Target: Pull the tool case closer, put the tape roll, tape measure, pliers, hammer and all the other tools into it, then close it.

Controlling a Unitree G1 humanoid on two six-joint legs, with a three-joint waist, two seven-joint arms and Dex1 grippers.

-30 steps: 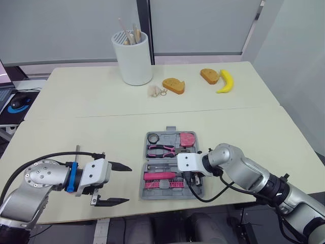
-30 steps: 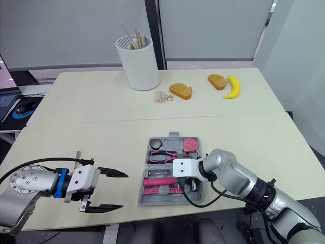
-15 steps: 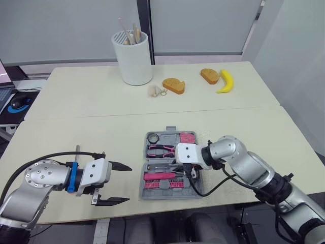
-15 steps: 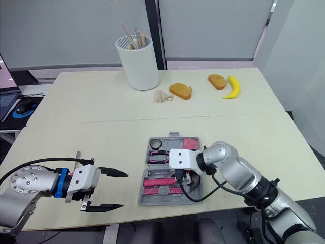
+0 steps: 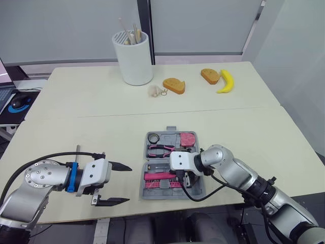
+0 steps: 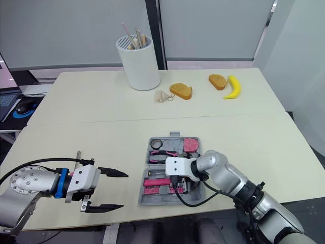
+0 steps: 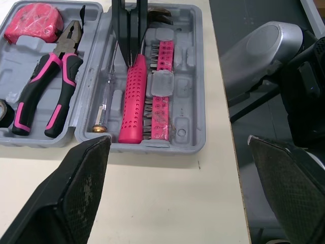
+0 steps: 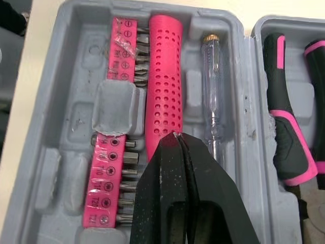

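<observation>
We are looking down at the tool case (image 7: pixel 195 91), which is lying open on the table (image 5: pixel 91 101) by its near edge, around the middle. Our right gripper (image 8: pixel 175 137) is reaching over the case's near half with its two fingers pressed together and gripping nothing. Their tips are sitting on or just above the pink handle (image 8: pixel 165 81) (we cannot tell which), between the strip of bits (image 8: pixel 109 168) and the clear screwdriver (image 8: pixel 213 96). The far half is holding the pliers (image 7: pixel 51 86), the tape measure (image 7: pixel 31 18) and the tape roll (image 5: pixel 154 138). Our left gripper (image 5: pixel 128 184) is hovering left of the case, well apart from it, its fingers spread wide and empty.
</observation>
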